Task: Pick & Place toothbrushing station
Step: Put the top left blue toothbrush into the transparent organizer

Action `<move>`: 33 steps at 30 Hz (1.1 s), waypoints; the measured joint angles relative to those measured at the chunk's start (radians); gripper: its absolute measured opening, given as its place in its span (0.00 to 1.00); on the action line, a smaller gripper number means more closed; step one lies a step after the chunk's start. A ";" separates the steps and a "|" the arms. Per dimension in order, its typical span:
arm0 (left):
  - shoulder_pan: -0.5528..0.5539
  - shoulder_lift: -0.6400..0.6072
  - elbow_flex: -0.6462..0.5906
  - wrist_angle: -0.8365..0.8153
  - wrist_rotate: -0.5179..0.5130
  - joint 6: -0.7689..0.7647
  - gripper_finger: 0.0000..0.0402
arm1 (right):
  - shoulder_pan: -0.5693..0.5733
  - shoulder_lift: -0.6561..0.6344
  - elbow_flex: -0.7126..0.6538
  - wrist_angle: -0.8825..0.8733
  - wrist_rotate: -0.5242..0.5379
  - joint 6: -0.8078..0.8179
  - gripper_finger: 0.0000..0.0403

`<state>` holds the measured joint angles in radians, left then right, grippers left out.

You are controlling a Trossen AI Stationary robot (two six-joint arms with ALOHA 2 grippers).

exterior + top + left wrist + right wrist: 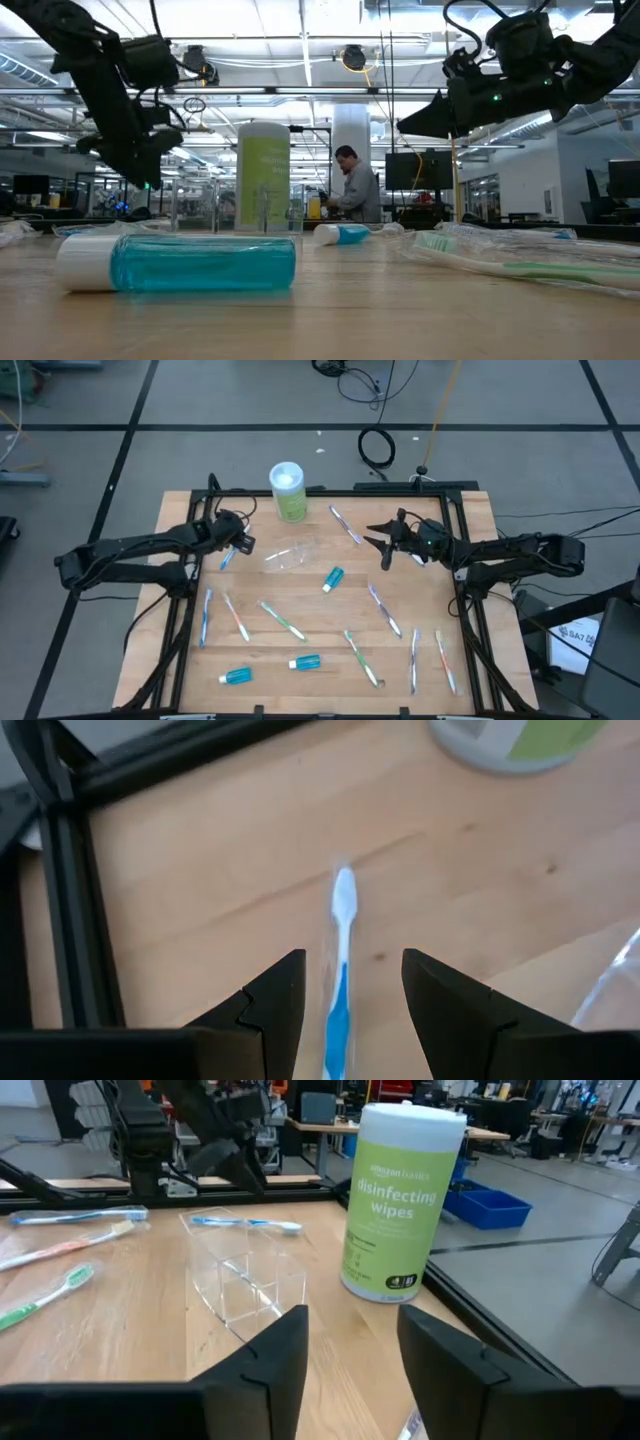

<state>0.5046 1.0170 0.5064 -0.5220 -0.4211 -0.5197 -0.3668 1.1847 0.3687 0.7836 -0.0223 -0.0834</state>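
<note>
A blue-and-white toothbrush (342,920) lies on the wooden table between the fingers of my left gripper (352,957), which is open above it at the table's far left (232,548). The clear plastic holder stands upright mid-table, also in the right wrist view (240,1280). My right gripper (375,540) is open and empty to the holder's right, held above the table (430,115). Three blue bottles and several more toothbrushes (282,620) (383,610) (345,525) lie flat on the table.
A green-and-white disinfecting wipes canister (287,490) stands at the far edge, behind the holder. A black frame (190,590) runs along the table's sides. A person (350,185) stands in the room beyond the table. Toothbrushes also lie near the front right (414,658).
</note>
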 joint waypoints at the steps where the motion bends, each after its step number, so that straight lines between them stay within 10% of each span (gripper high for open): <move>1: 0.007 0.012 0.000 0.000 0.009 0.000 0.44 | 0.000 0.000 0.000 0.000 0.000 0.000 0.38; 33: 0.080 0.287 -0.001 0.109 0.061 -0.001 0.44 | 0.000 0.000 0.000 -0.002 -0.004 0.000 0.36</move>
<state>0.5850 1.3041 0.5056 -0.4134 -0.3605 -0.5209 -0.3668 1.1847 0.3687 0.7815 -0.0261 -0.0835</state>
